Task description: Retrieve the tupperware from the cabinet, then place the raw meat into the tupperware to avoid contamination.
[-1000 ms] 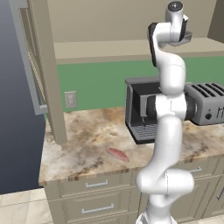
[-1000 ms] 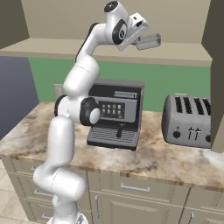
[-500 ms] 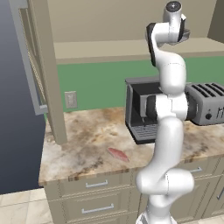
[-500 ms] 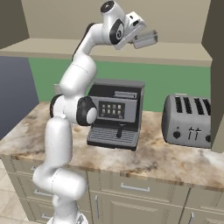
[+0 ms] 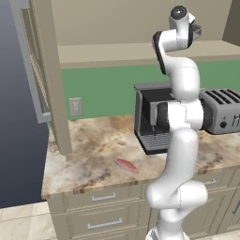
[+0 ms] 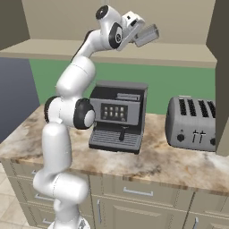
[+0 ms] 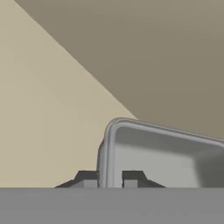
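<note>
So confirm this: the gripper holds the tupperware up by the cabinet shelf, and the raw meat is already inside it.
Wrong on the meat. The gripper does hold the tupperware by the cabinet shelf, but the left base view shows the raw meat lying on the counter.

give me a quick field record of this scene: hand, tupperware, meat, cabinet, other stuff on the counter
hand: hand shut on the tupperware's rim, raised at cabinet shelf height
tupperware: tupperware held in the air, tilted, off the shelf
raw meat: raw meat lying flat on the counter, in front of the coffee machine's left side
cabinet: cabinet open, door swung out left
appliances: coffee machine and toaster side by side
</note>
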{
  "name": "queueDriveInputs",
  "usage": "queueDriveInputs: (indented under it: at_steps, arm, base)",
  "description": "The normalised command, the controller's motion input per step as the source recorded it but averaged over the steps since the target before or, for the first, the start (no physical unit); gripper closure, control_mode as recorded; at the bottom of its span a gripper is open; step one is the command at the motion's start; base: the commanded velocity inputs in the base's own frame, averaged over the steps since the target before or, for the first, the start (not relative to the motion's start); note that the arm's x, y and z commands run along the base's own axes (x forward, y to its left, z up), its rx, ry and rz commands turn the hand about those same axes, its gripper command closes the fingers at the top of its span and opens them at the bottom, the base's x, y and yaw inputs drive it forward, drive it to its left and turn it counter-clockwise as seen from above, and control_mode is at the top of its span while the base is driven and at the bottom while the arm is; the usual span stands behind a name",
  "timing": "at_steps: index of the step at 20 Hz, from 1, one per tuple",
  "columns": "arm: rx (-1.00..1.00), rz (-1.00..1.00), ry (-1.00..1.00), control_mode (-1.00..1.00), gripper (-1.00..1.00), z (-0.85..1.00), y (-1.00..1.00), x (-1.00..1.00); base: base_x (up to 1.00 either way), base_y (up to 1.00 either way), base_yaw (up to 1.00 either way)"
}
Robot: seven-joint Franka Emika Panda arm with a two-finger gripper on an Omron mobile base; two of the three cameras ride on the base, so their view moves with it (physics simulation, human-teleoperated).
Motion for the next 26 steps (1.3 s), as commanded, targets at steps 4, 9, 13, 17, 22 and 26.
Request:
queueDriveInputs:
  at_steps: [4,9,13,17,22,26]
  arm:
    - [-0.20,0.00,-0.10,-1.00,1.00,-0.01,0.04,0.01]
    - [-0.10,0.00,-0.06,-1.00,1.00,0.25,0.05,-0.07]
    - [-0.07,-0.01,-0.02,-1.00,1.00,0.23,0.03,-0.08]
    - [-0.01,-0.01,0.04,-1.00,1.00,0.12,0.05,-0.09]
    - [0.05,0.00,0.00,-1.00,1.00,0.02,-0.02,-0.14]
    - [0.04,0.00,-0.02,-1.00,1.00,0.06,0.00,-0.29]
  base:
    - [0.00,0.00,0.00]
    - [0.00,0.00,0.00]
    - [0.00,0.00,0.00]
    - [0.00,0.00,0.00]
    - [0.00,0.00,0.00]
    - [0.00,0.00,0.00]
